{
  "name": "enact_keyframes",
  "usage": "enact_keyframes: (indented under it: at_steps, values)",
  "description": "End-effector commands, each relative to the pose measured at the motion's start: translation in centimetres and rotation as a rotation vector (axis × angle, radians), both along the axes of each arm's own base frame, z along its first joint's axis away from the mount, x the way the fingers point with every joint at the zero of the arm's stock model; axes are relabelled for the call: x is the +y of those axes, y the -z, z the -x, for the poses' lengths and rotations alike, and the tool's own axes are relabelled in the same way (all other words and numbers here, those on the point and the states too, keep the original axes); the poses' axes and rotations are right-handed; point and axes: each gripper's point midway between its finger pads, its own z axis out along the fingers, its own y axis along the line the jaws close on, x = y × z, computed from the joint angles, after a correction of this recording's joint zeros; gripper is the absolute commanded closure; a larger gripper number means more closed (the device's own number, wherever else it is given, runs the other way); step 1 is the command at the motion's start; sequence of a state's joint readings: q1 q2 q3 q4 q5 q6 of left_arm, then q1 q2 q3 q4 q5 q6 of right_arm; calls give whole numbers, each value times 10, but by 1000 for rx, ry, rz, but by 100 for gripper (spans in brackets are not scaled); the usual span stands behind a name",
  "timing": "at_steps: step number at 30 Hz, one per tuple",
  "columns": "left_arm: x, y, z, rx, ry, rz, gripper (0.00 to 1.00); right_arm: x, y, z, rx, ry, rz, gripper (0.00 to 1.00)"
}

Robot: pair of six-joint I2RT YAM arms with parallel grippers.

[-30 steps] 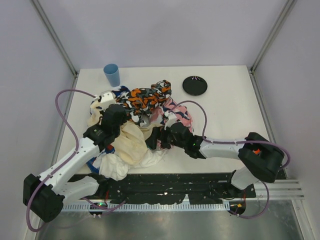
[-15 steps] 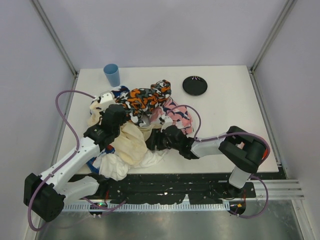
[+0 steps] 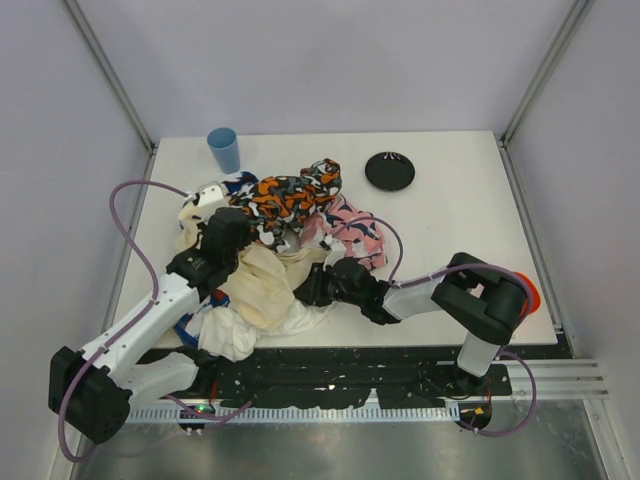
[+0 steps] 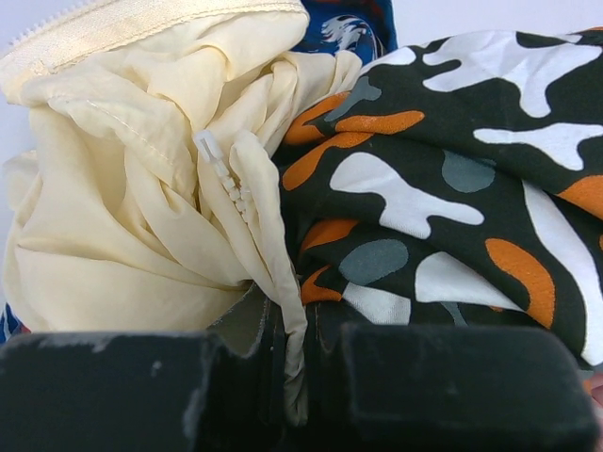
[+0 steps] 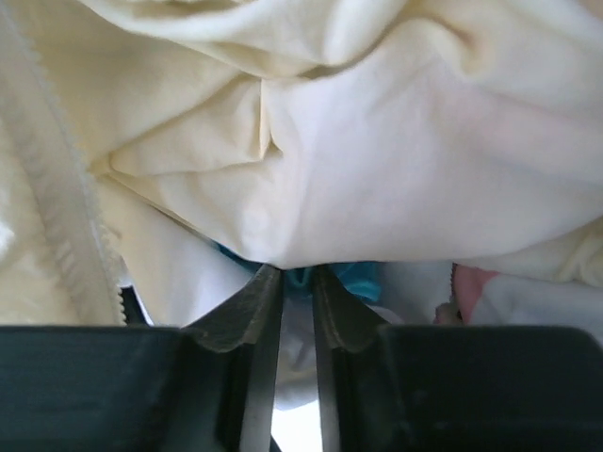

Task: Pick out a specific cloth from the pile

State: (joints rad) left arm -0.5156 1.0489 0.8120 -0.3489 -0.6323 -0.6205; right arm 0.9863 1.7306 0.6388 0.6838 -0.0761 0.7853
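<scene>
The pile of mixed fabrics lies left of the table's centre. My left gripper rests on its left side, shut on a fold of the cream cloth, beside the orange-black-white fabric. My right gripper reaches low into the pile's near edge. In the right wrist view its jaws stand almost together under the cream cloth, pinching a bit of the teal cloth at their tips. The rest of the teal cloth is hidden under the cream one, and none of it shows from above.
A blue cup stands at the back left. A black round disc lies at the back right. Pink patterned fabric spills off the pile's right side. The right arm's elbow rests near the table's front right edge.
My right gripper has slid left, deeper under the pile's near edge, and its jaws have gone from wide open to nearly together. The right elbow folded inward. The left arm has stayed put.
</scene>
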Motion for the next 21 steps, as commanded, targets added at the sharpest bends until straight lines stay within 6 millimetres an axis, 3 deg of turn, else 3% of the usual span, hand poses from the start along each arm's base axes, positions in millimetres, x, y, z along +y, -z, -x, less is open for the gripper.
enact_keyframes:
  at_steps: [1, 4, 8, 9, 10, 16, 17, 18, 19, 20, 21]
  values:
    - [7, -1, -3, -2, -25, -9, 100, 3, -15, 6, -34, -25, -57, 80]
    - [7, -1, -3, -1, -25, -7, 100, -2, -28, 7, -65, -23, -73, 95]
    - [8, 3, -2, 6, -25, -9, 100, -10, -62, -2, -172, -9, -44, 94]
    - [8, 4, -2, 11, -24, -11, 100, -12, -83, -5, -234, -11, -46, 95]
    - [8, 5, -1, 12, -24, -10, 100, -16, -89, -8, -245, -2, -9, 95]
    - [11, 13, 2, 29, -35, -20, 100, -53, -216, -24, -535, 93, 18, 95]
    - [13, 14, 2, 33, -41, -24, 100, -62, -252, -22, -597, 106, -5, 94]
    - [14, 15, 3, 36, -43, -25, 100, -68, -267, -22, -631, 119, -6, 95]
    - [15, 17, 4, 41, -48, -29, 100, -79, -304, -18, -699, 135, -31, 95]
    - [16, 18, 4, 45, -52, -31, 100, -84, -322, -16, -731, 137, -45, 95]
    - [16, 19, 6, 53, -51, -37, 100, -98, -359, -11, -799, 156, -63, 94]
